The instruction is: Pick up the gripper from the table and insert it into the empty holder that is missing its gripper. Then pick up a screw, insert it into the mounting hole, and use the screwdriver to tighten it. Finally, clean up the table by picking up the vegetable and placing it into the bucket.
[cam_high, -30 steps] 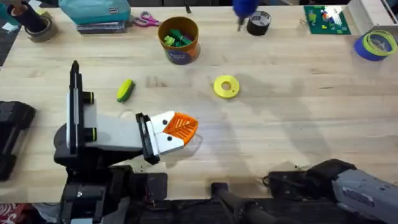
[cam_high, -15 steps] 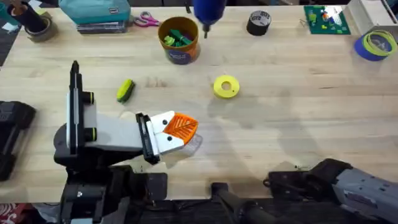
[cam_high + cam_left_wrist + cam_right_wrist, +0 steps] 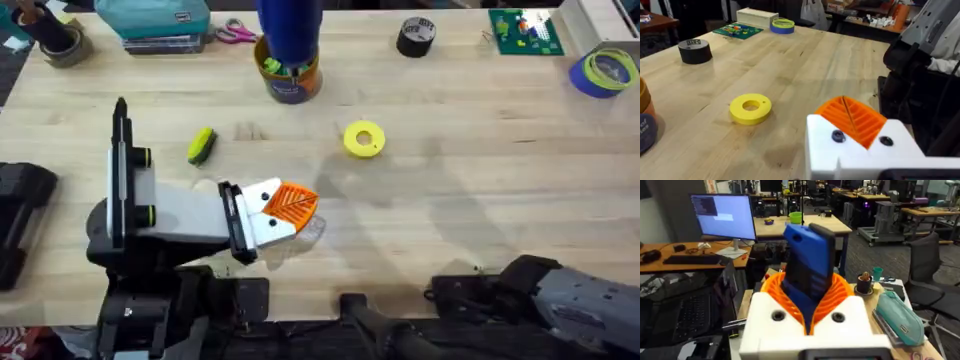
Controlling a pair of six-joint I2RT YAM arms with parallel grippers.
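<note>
Blue screwdriver [image 3: 289, 30] held high over the bucket [image 3: 288, 72], clenched in the right gripper [image 3: 810, 307].

It is blocky, blue and blurred overhead, sitting between orange ribbed pads [image 3: 840, 292]. The left gripper [image 3: 285, 212] lies low on the table [image 3: 480, 170]; whether its jaws are parted I cannot tell. The yellow-brown bucket holds dark green pieces [image 3: 275, 66]. The yellow-green vegetable [image 3: 201, 145] lies apart.

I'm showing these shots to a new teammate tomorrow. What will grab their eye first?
Likely the blue screwdriver, clamped upright between the right claw's orange ribbed pads; from overhead it hangs as a big blue blur above the bucket at the table's far edge. Next, the left claw, white with a bright orange fingertip, lying low near the front, with the yellow spool just beyond it.
</note>
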